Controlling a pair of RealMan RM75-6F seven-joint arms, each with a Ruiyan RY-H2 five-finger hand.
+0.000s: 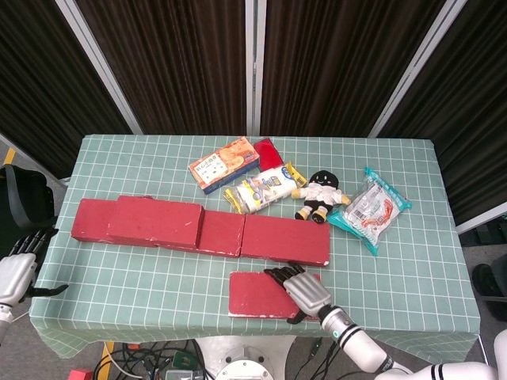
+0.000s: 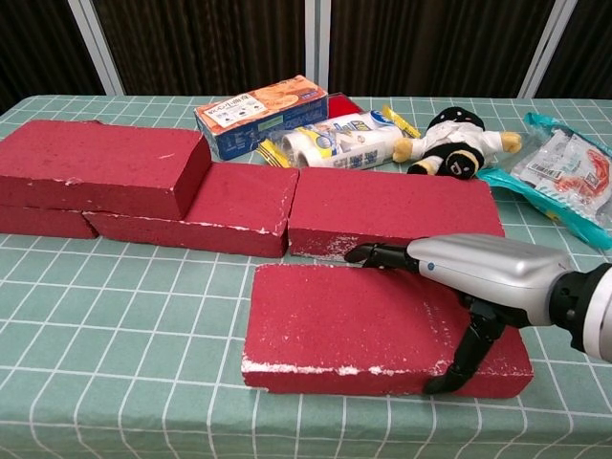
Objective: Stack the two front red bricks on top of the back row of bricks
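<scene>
One red brick (image 1: 255, 294) (image 2: 335, 320) lies flat near the table's front edge. My right hand (image 1: 306, 290) (image 2: 478, 271) grips its right part, fingers stretched over the top to the far edge, thumb pressed on the near face. Just behind it runs the back row of red bricks (image 1: 285, 240) (image 2: 392, 212). Another red brick (image 1: 154, 222) (image 2: 96, 164) lies stacked on the row's left end. My left hand (image 1: 16, 271) hangs off the table's left side with fingers apart, holding nothing; it shows only in the head view.
Behind the row lie a biscuit box (image 1: 224, 164) (image 2: 260, 113), a wrapped snack pack (image 1: 265, 189) (image 2: 335, 141), a plush doll (image 1: 320, 196) (image 2: 451, 143) and a teal packet (image 1: 370, 207) (image 2: 564, 172). The green checked cloth (image 1: 142, 289) covers the table.
</scene>
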